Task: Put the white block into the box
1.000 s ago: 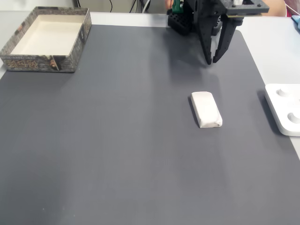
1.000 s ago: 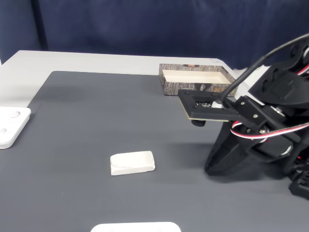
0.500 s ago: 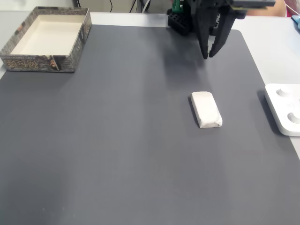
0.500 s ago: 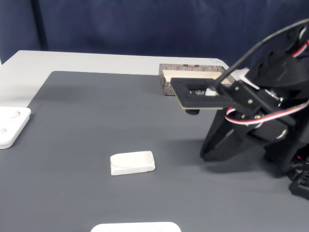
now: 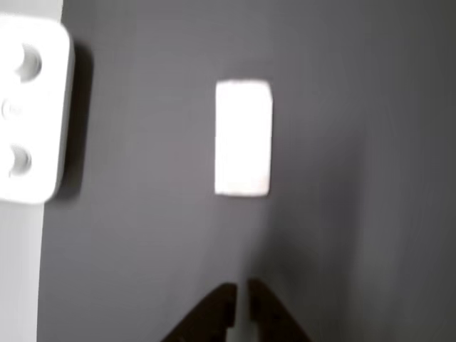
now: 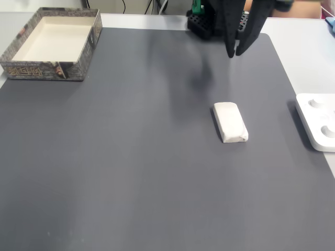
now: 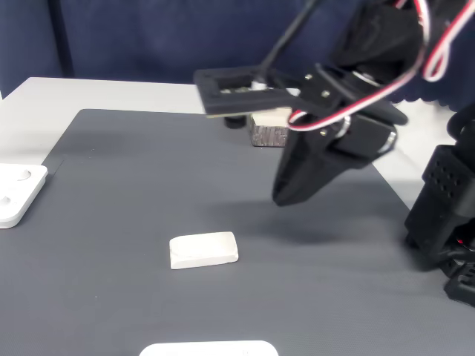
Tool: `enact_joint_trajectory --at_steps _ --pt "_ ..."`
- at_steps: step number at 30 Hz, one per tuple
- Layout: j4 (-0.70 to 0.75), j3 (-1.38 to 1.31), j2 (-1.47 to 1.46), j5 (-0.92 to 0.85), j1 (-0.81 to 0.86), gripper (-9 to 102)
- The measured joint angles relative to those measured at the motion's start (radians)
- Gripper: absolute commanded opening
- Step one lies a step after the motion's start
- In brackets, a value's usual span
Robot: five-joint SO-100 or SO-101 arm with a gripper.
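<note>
The white block (image 6: pixel 230 122) lies flat on the dark grey mat, right of centre in a fixed view, and also shows as the white block (image 7: pixel 203 249) and the white block (image 5: pixel 243 137). The box (image 6: pixel 42 70) sits at the mat's far left corner with nothing inside; in another fixed view the arm hides most of the box (image 7: pixel 267 135). My gripper (image 6: pixel 234 54) hangs in the air behind the block, apart from it, fingers together and holding nothing. Its tip (image 7: pixel 286 199) points down at the mat. In the other view the gripper (image 5: pixel 241 296) is higher than the block.
A flat white device (image 6: pixel 319 121) lies at the mat's right edge, seen also as the device (image 5: pixel 28 110) and the device (image 7: pixel 18 191). Another white object (image 7: pixel 208 348) pokes in at the near edge. The arm's black base (image 7: pixel 445 215) stands at the right.
The arm has risen and swung out over the mat toward the block. The block and box have not moved.
</note>
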Motion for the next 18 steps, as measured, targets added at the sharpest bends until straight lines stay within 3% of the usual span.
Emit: enact_joint_trajectory --at_steps 18 --pt "-0.005 -0.368 -0.497 0.002 0.008 -2"
